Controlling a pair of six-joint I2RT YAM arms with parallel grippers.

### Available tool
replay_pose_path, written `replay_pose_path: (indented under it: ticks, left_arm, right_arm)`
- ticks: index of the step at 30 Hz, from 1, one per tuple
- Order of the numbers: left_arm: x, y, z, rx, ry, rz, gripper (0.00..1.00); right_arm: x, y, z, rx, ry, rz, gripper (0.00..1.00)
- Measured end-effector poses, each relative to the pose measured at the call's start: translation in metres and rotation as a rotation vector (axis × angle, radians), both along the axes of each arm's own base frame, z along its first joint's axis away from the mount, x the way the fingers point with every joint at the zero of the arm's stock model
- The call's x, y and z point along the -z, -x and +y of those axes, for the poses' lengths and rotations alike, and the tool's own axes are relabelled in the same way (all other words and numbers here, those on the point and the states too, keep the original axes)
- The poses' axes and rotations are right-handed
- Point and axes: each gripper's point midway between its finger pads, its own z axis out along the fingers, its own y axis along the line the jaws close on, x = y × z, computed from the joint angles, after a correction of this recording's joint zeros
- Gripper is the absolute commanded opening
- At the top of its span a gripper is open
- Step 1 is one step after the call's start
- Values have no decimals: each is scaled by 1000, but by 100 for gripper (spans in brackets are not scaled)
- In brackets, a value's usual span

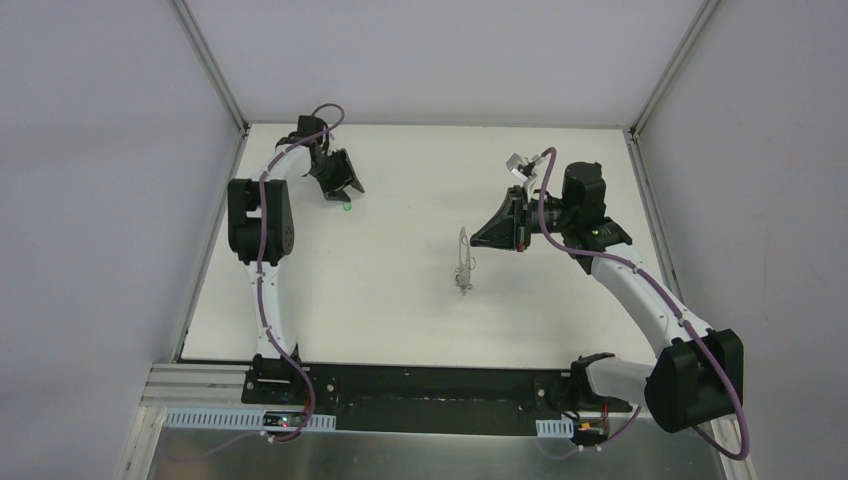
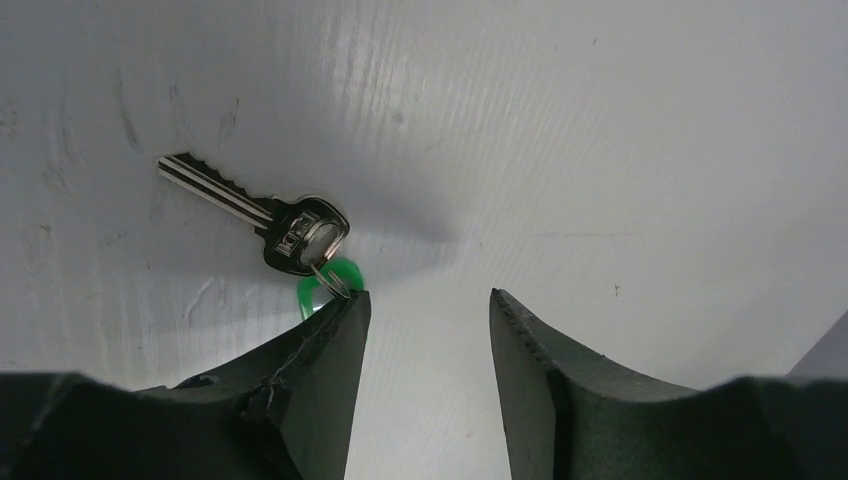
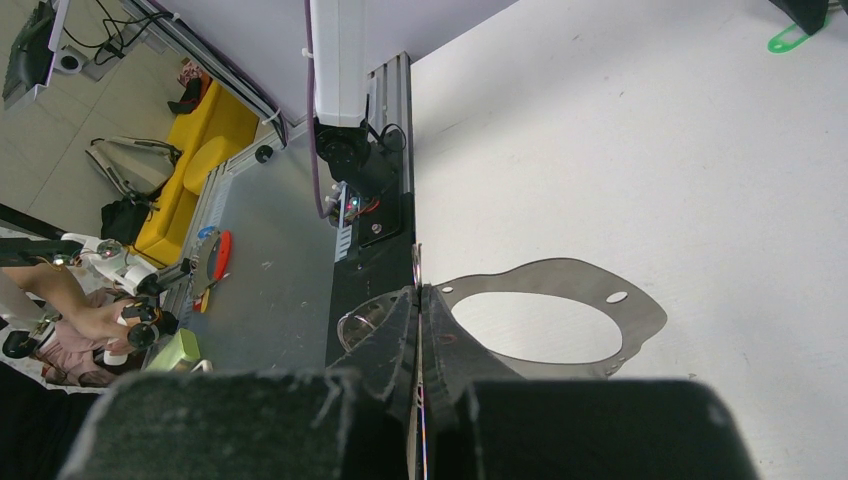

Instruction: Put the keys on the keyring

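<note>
The key lies flat on the white table, a silver blade with a dark head, and a small wire ring joins it to a green plastic tab. From above only its green spot shows, left of centre. My left gripper hovers open just over it with nothing between the fingers, and its left fingertip covers part of the green tab. My right gripper is shut on the keyring, held upright and edge-on above the table's middle. The keyring's looped metal shows against the table.
A black base rail runs along the near edge, between the two arm bases. Aluminium frame posts rise at the table's back corners. Between the key and the keyring lies bare white tabletop.
</note>
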Motion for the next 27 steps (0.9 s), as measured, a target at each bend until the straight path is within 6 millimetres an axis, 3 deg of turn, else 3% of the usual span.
replay_pose_path:
  ticks: [14,21,27]
  left_arm:
    - [2,42,-14,41,34,35,49]
    - [3,67,-40,134,17,44,48]
    - [4,99,-79,255,5,59,48]
  right_arm:
    - [0,-2,-1,7,0,10,0]
    - [0,-4,-3,16,-1,11,0]
    - [0,-5,-3,20,-2,11,0]
